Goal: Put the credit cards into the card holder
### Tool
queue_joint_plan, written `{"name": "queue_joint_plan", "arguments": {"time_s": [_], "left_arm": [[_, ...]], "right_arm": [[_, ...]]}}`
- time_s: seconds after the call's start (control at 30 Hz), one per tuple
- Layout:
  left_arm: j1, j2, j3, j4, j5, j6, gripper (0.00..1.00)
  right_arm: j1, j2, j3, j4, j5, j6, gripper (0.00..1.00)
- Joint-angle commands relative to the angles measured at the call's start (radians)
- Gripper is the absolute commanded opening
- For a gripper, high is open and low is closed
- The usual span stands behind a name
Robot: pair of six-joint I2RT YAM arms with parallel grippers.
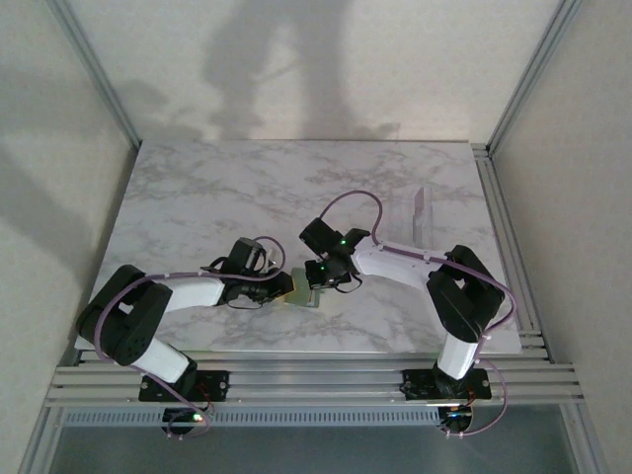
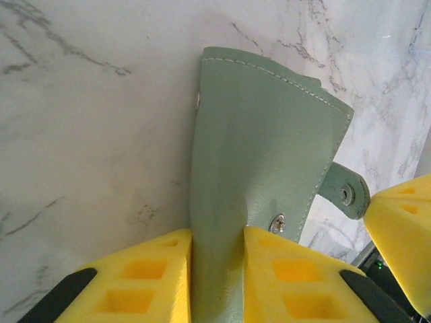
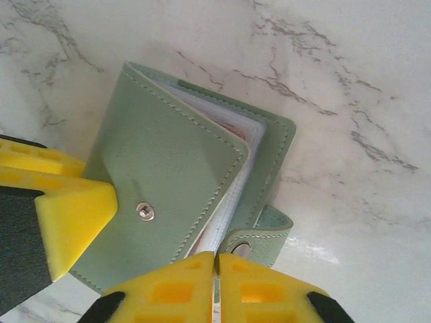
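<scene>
The grey-green card holder [image 1: 308, 293] lies on the marble table between the two arms, with its cover slightly ajar. My left gripper [image 1: 286, 289] is part open at one side of it, its yellow fingers straddling the cover [image 2: 262, 148]. My right gripper [image 3: 217, 256] is shut, fingertips pressed together right at the holder's open edge, beside the snap tab [image 3: 259, 232]. White sleeves [image 3: 232, 185] show between the covers, with a faint reddish edge among them. The credit cards are otherwise hidden.
A clear upright stand [image 1: 425, 212] sits at the back right of the marble table [image 1: 197, 197]. The aluminium frame rail [image 1: 316, 380] runs along the near edge. Walls enclose the left and right sides.
</scene>
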Motion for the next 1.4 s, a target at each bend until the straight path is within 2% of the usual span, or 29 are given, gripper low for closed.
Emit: {"name": "queue_joint_plan", "arguments": {"time_s": [0.0, 0.13, 0.2, 0.43, 0.47, 0.53, 0.6, 0.73, 0.83, 0.97, 1.03, 1.23, 1.3, 1.37], "left_arm": [[-0.010, -0.024, -0.019, -0.024, 0.006, -0.013, 0.23], [-0.010, -0.040, -0.014, -0.036, 0.004, -0.014, 0.29], [-0.010, -0.050, -0.013, -0.043, 0.002, -0.012, 0.33], [-0.011, -0.071, -0.015, -0.074, -0.022, 0.013, 0.32], [-0.010, -0.067, -0.013, -0.074, -0.024, 0.014, 0.31], [-0.010, -0.051, -0.010, -0.070, -0.018, 0.016, 0.30], [-0.012, -0.042, -0.007, -0.060, -0.012, 0.014, 0.29], [-0.010, -0.036, -0.002, -0.057, -0.012, 0.013, 0.29], [-0.012, -0.033, -0.002, -0.056, -0.011, 0.013, 0.28], [-0.012, -0.027, -0.006, -0.053, -0.008, 0.013, 0.28], [-0.012, -0.028, -0.008, -0.052, -0.008, 0.012, 0.27], [-0.012, -0.028, -0.008, -0.049, -0.006, 0.011, 0.27], [-0.012, -0.030, -0.007, -0.049, -0.005, 0.010, 0.27], [-0.012, -0.027, -0.006, -0.049, -0.005, 0.010, 0.27]], "right_arm": [[0.010, 0.013, 0.016, -0.042, 0.031, 0.003, 0.07], [0.011, 0.006, 0.011, -0.041, 0.040, 0.004, 0.00], [0.012, -0.002, 0.006, -0.034, 0.038, 0.002, 0.00], [0.012, -0.017, 0.002, 0.002, -0.002, -0.010, 0.00], [0.012, -0.013, 0.006, -0.005, 0.000, -0.011, 0.02], [0.011, -0.004, 0.016, -0.023, 0.013, -0.014, 0.16], [0.012, 0.004, 0.021, -0.032, 0.015, -0.017, 0.24], [0.013, 0.013, 0.021, -0.031, 0.015, -0.017, 0.30], [0.013, 0.022, 0.024, -0.031, 0.020, -0.017, 0.29], [0.012, 0.031, 0.027, -0.034, 0.033, -0.015, 0.14], [0.013, 0.029, 0.023, -0.035, 0.041, -0.015, 0.11], [0.014, 0.030, 0.024, -0.054, 0.069, -0.017, 0.14], [0.014, 0.030, 0.024, -0.056, 0.072, -0.017, 0.22], [0.014, 0.030, 0.022, -0.053, 0.073, -0.016, 0.19]]}}
